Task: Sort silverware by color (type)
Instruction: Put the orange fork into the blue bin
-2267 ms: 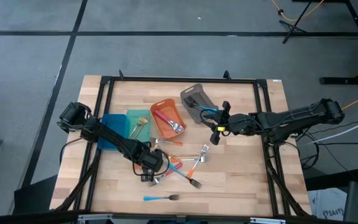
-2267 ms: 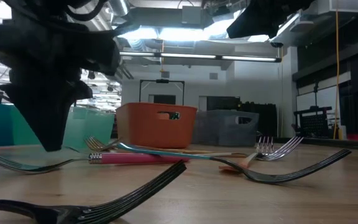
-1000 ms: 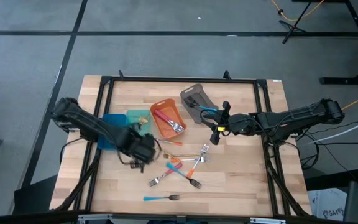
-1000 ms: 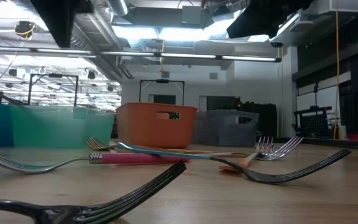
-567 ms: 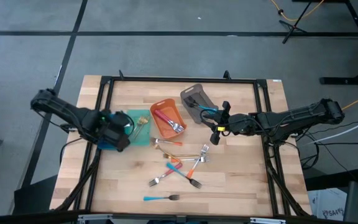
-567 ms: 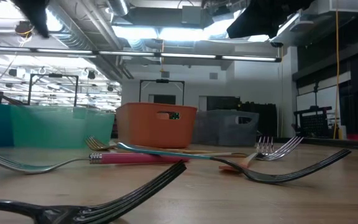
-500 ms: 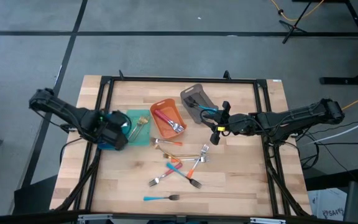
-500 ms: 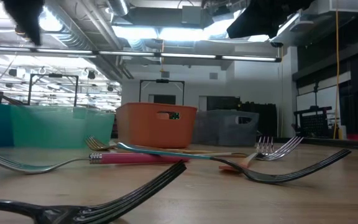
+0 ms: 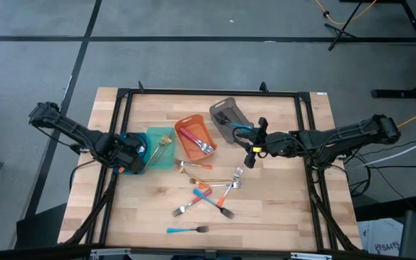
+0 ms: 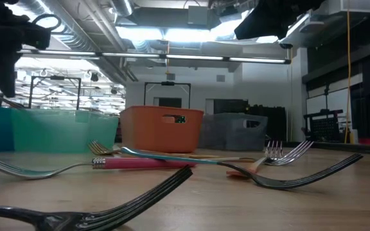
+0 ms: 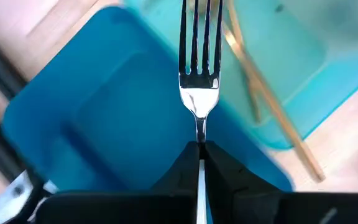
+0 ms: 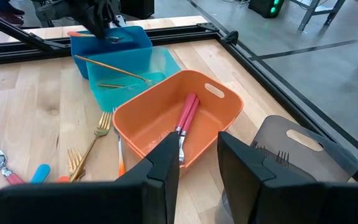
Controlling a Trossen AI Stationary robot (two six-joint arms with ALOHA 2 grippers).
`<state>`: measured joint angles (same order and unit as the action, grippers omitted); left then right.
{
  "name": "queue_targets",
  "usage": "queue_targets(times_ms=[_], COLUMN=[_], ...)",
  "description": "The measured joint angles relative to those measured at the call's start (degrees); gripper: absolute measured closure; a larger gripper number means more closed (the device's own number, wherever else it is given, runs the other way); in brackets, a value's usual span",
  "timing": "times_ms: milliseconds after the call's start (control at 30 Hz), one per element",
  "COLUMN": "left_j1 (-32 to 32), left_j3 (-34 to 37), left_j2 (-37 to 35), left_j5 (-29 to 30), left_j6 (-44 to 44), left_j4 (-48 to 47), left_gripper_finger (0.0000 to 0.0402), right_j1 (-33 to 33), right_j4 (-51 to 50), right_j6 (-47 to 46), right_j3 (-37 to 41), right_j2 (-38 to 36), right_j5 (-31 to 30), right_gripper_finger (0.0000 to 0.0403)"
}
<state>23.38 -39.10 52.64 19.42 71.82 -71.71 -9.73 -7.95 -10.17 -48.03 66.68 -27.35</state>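
The left tool (image 11: 199,155) hung over the blue bin (image 11: 104,118), pinching a fork (image 11: 199,81) — the right tool (image 12: 194,155) waited spread beside the grey bin.

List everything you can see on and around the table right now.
bins: four; blue, teal, orange, grey; in a row on the table
red-handled utensils: apparently two; in the orange bin
gold fork: at least one; in the teal bin
gold forks: two; on the table beside the orange bin
mixed forks: several; red, orange, blue handles; table centre
blue-handled fork: one; alone near the front edge
left gripper: jaws shut on a fork, over the blue bin
right gripper: jaws open, empty, near the grey bin
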Motion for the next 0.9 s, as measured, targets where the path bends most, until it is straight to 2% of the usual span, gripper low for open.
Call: queue_targets(times_ms=[233, 900], left_j1=[-2.0, -10.5], left_j3=[0.3, 1.4], left_j2=[0.1, 0.2], left_j5=[2.5, 1.7], left_j6=[1.6, -1.8], left_j4=[-0.5, -2.2], left_gripper_finger=[0.0397, 0.0397], right_j1=[0.0, 0.0], right_j4=[0.0, 0.0], right_j6=[0.0, 0.0], right_j3=[0.0, 0.0], right_j2=[0.0, 0.0], right_j5=[0.0, 0.0], right_gripper_finger=[0.0303, 0.0303])
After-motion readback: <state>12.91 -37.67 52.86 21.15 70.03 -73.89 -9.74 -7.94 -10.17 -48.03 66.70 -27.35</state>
